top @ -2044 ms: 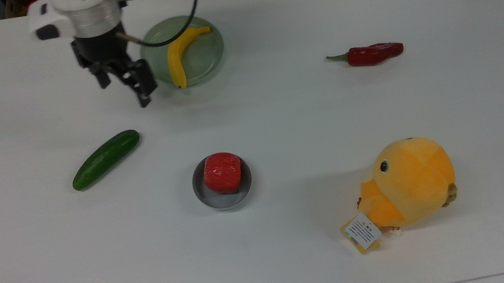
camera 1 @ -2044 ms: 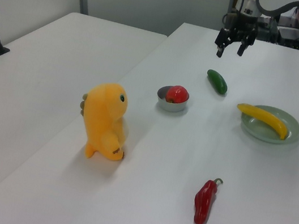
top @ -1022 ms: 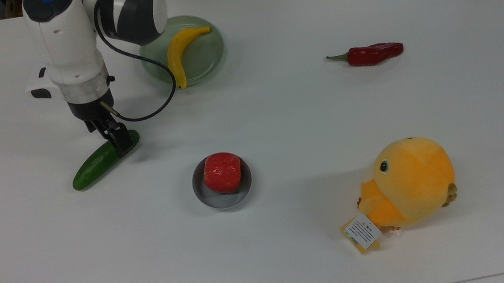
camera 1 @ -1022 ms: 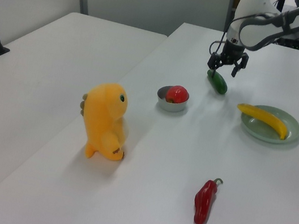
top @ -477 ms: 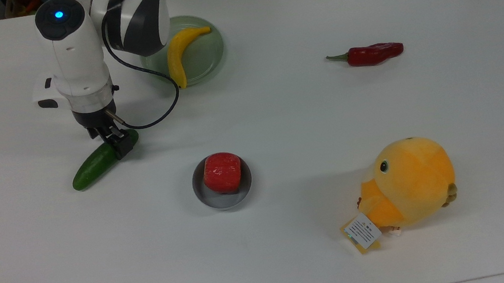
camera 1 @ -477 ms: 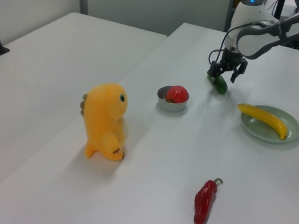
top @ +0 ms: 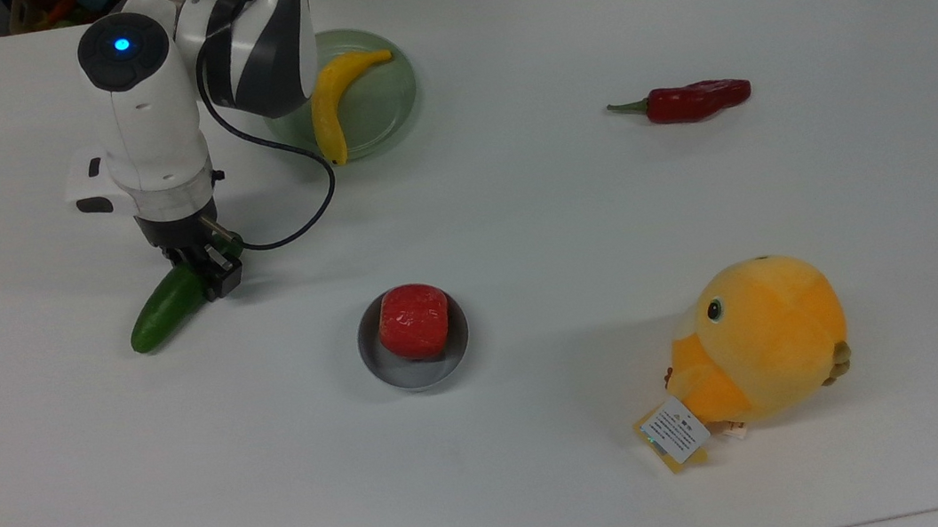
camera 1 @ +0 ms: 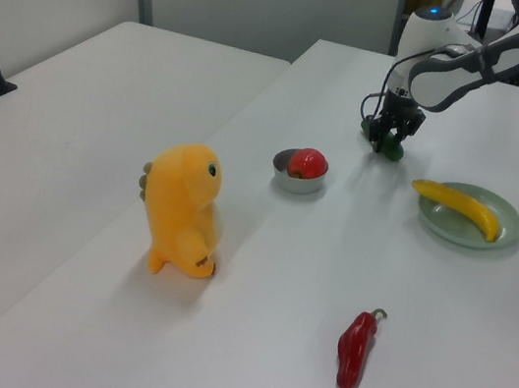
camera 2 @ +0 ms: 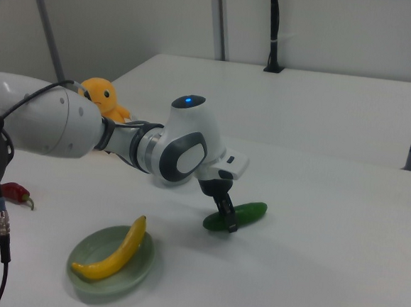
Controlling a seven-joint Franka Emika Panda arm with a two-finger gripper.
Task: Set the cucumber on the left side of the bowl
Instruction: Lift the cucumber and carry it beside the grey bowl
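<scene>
The dark green cucumber lies on the white table, to the top view's left of the small grey bowl and apart from it. A red fruit sits in the bowl. My gripper is down at the table and shut on the cucumber's upper-right half, one finger on each side. In the left view the gripper covers most of the cucumber, beyond the bowl. In the right view one finger stands in front of the cucumber.
A pale green plate with a yellow banana sits just to the top view's right of the arm. A red chilli lies at the top view's far right. An orange plush toy stands at the near right. The arm's cable loops over the table.
My gripper came down from beside the plate onto the cucumber and its fingers closed on it. The cucumber's lower end shifted slightly to the top view's left.
</scene>
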